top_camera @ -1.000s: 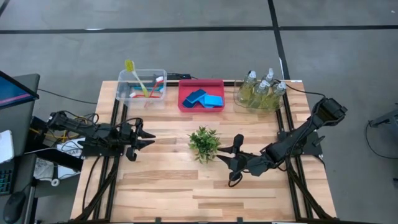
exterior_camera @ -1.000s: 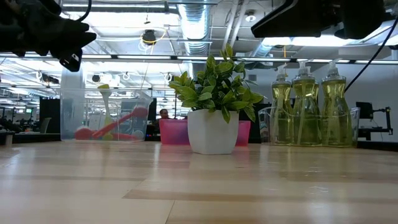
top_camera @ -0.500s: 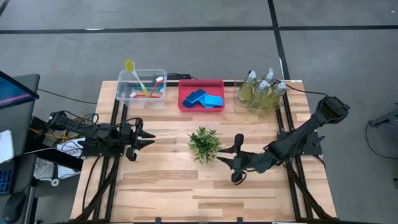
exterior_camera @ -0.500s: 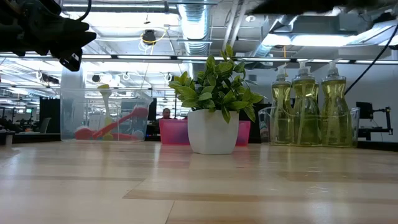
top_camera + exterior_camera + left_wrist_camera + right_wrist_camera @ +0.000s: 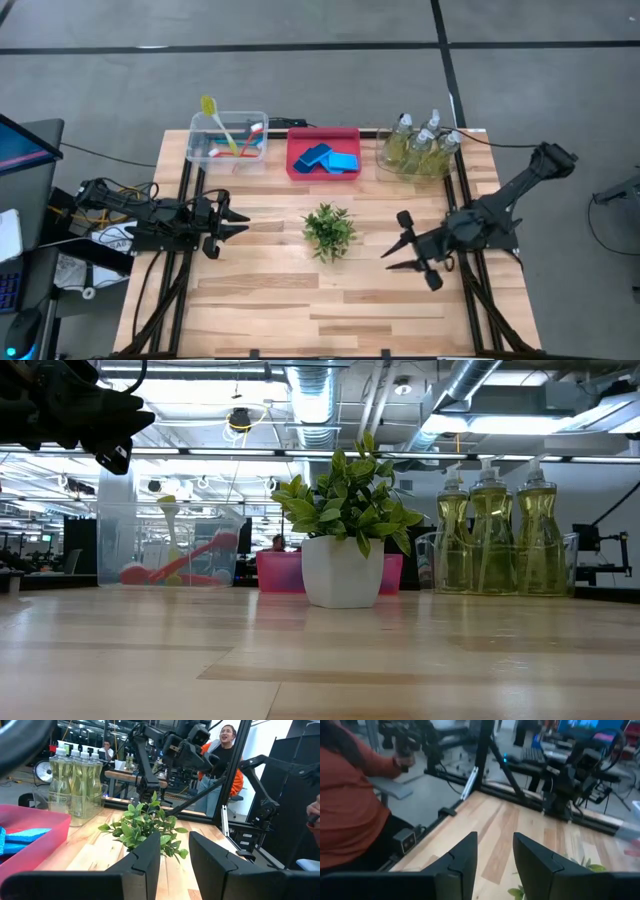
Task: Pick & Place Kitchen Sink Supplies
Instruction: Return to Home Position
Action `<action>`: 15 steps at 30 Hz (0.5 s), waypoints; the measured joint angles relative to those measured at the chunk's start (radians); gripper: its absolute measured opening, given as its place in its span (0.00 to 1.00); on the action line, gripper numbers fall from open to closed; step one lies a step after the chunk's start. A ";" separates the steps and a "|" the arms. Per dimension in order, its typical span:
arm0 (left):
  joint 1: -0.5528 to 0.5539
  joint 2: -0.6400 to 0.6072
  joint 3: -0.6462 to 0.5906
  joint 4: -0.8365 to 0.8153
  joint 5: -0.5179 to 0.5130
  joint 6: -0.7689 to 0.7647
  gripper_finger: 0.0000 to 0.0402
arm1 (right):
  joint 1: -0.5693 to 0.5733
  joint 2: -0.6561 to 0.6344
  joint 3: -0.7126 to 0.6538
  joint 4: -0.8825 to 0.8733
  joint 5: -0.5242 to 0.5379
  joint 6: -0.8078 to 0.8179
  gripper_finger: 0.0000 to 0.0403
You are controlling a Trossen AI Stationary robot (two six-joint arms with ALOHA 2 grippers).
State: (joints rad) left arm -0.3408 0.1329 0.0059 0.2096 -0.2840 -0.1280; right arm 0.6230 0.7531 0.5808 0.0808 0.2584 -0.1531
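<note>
Holding its place over the left edge of the table [image 5: 300,300], the left gripper [image 5: 240,222] matches the earlier high view: it points toward the middle, its fingers parted by a narrow gap with nothing between them. Only the right arm has changed. A second ago its gripper sat just beside the plant [image 5: 328,230]. It has since drawn back to the right, so the right gripper [image 5: 392,260] now lies well apart from the plant, near the right-hand rail. Its dark bulk has also gone from the top right of the low view. Its fingers stand slightly apart too, gripping nothing.

None of the supplies has shifted, and all lie along the far edge of the table.
- **Brushes:** At far left, the clear bin [image 5: 197,150] holds the thin brushes [image 5: 240,140]. The yellow one leans out, with its head past the bin's far left corner. A red one lies slanted, and a blue one lies along the bin's floor.
- **Sponges:** In the centre, the pink bin [image 5: 323,131] carries the blue sponges [image 5: 330,158]. They lie flat and side by side, a darker one set at an angle next to a lighter one.
- **Bottles:** At far right, four pump bottles [image 5: 490,530] stand upright and close together inside a clear container [image 5: 386,160]. Each holds yellow-green liquid nearly to the neck.
</note>
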 joint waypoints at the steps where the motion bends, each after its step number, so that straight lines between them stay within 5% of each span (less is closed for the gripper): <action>1: 0.000 0.000 0.000 0.000 0.000 0.000 0.26 | 0.000 -0.027 -0.025 0.018 0.000 -0.002 0.29; 9: 0.000 0.000 0.000 0.000 0.000 0.000 0.26 | -0.002 -0.288 -0.181 -0.002 0.002 -0.011 0.29; 15: 0.000 0.000 0.000 -0.001 0.000 0.019 0.26 | -0.001 -0.450 -0.196 -0.173 0.004 0.035 0.29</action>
State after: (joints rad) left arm -0.3405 0.1333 0.0059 0.2085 -0.2840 -0.1090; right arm 0.6216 0.3036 0.3843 -0.0920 0.2623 -0.1178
